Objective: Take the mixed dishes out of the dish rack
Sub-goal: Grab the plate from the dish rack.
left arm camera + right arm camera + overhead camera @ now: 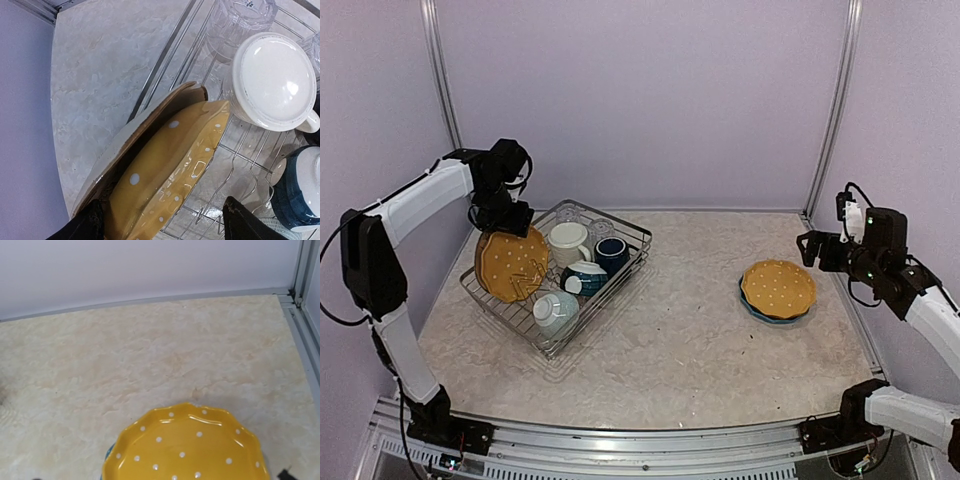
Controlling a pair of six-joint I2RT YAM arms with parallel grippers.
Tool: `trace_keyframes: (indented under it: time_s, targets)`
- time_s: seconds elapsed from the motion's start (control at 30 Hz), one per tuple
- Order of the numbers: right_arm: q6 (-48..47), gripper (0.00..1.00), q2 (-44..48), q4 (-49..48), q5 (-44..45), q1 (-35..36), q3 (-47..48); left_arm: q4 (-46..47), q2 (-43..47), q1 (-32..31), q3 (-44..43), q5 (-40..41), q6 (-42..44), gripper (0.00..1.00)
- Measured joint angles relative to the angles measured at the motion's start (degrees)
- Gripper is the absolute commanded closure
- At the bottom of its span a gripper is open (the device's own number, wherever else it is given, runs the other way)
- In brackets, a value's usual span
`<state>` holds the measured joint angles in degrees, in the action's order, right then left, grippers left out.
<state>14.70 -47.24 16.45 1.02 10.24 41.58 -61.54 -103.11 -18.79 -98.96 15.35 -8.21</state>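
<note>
The silver wire dish rack [632, 231] stands left of centre. A mustard white-dotted plate [510, 263] stands on edge at its left side, with a cream plate [131, 131] leaning behind it. My left gripper [506, 216] is open just above them. In the left wrist view the mustard plate [165, 170] lies between the spread fingers [92, 222], with the right finger clear of it. The rack also holds a cream mug [568, 242], a navy mug [611, 254], two glass tumblers [240, 20] and two teal bowls [585, 277]. My right gripper [813, 249] is open and empty.
A second mustard dotted plate [778, 287] lies on a blue plate [753, 304] on the table at the right, below my right gripper. The booth walls and metal posts [832, 110] close in the back and sides.
</note>
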Motion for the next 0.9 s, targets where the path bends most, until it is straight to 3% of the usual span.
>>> trace_keyframes:
  time_s: [0.63, 0.7, 0.9]
  targets:
    - [1.68, 0.00, 0.96, -0.11, -0.96, 0.00, -1.64, -1.64, 1.42, -4.26, 1.36, 5.86, 0.20, 0.53]
    - [1.88, 0.00, 0.96, -0.20, -1.46, 0.00, -1.95, -1.31, 2.36, -4.35, 2.38, 5.90, 0.00, 0.59]
    - [2.54, 0.00, 0.87, -0.55, -2.54, 0.00, -2.23, -0.87, 4.57, -4.22, 4.44, 3.65, -0.98, 0.60]
